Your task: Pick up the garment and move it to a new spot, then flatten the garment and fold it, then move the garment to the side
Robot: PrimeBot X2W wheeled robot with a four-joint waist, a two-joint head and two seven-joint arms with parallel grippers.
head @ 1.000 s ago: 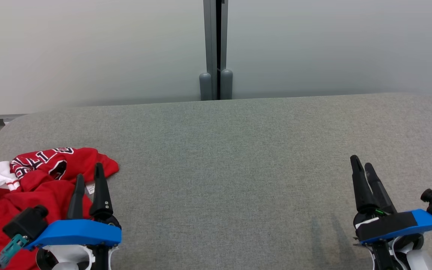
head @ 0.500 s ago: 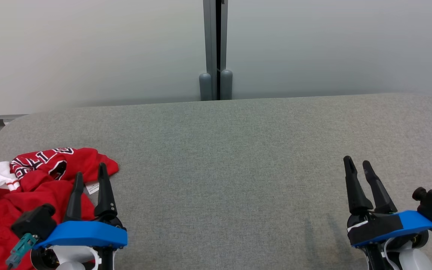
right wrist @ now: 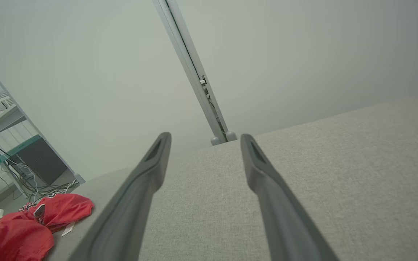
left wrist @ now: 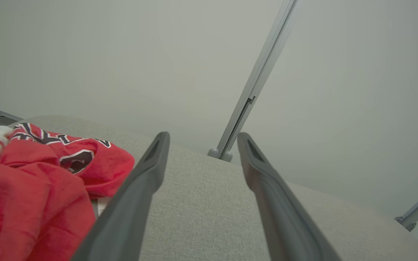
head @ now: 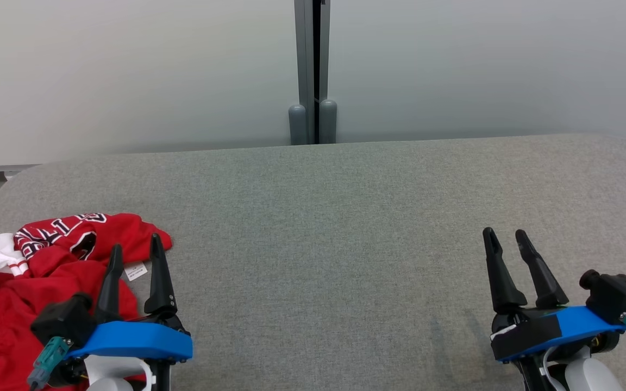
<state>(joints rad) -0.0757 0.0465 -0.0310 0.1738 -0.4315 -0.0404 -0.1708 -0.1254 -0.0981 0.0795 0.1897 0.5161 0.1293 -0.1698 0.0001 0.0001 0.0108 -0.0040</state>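
Evidently soft, light: crumpled red-and-white cloth jersey [head: 19, 282], lower left; pinch raised fold. Left end effector [head: 136, 245], right end effector [head: 504, 233]: parted, empty.

The left gripper [head: 135, 243] points forward. Its two dark fingers [left wrist: 138, 192] are spread with an empty gap between them, and the outer tip sits a little lower in the head view. Behind the fingers lies a blue wrist plate [head: 128, 339], with a black camera [head: 63, 323] on its outer side. The right gripper [head: 504, 232] leans slightly inward, jaws likewise parted and holding nothing. Its blue plate [head: 579, 320] tilts up toward the outer side, where its camera [head: 614, 293] sits.
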